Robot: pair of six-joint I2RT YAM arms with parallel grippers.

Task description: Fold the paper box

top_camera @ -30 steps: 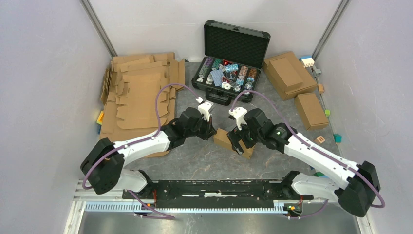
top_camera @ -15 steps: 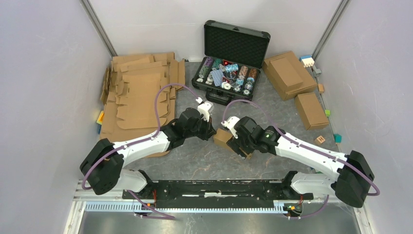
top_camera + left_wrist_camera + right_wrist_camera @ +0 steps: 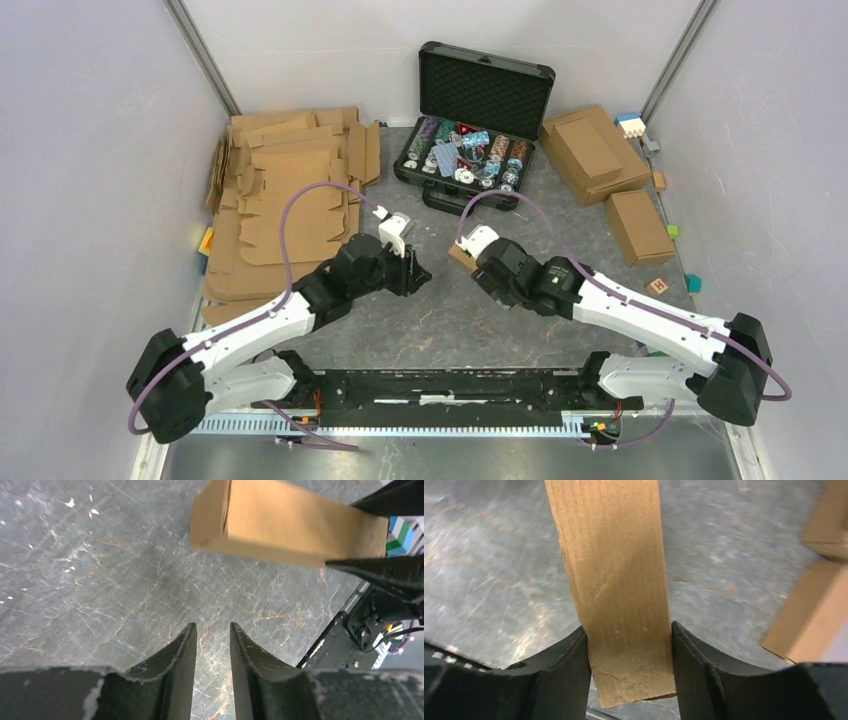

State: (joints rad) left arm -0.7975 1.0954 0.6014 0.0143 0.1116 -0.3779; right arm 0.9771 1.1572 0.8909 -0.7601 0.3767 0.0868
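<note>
The right gripper [image 3: 629, 635] clamps the paper box [image 3: 614, 570]: its two black fingers press against opposite long sides of the folded brown cardboard, which fills the whole gap between them. One short end of the box sits back between the fingers and the rest reaches out past their tips. The left gripper [image 3: 212, 627] holds nothing; its fingers stand a narrow slit apart, and only the grey marbled table [image 3: 100, 580] shows through the gap. It points more level than down, over the bare surface, with the box ahead of its tips and clear of them.

From above, the two grippers face each other near the middle of the table, close but not touching, and the box shows as a small brown corner at the tip of the right one. Whether the box rests on the table I cannot tell. Behind them an open black case [image 3: 485, 95] holds coloured chips. Flat cardboard blanks [image 3: 285, 200] lie overlapping at the far left, and three closed cardboard boxes [image 3: 592, 152] sit at the far right
</note>
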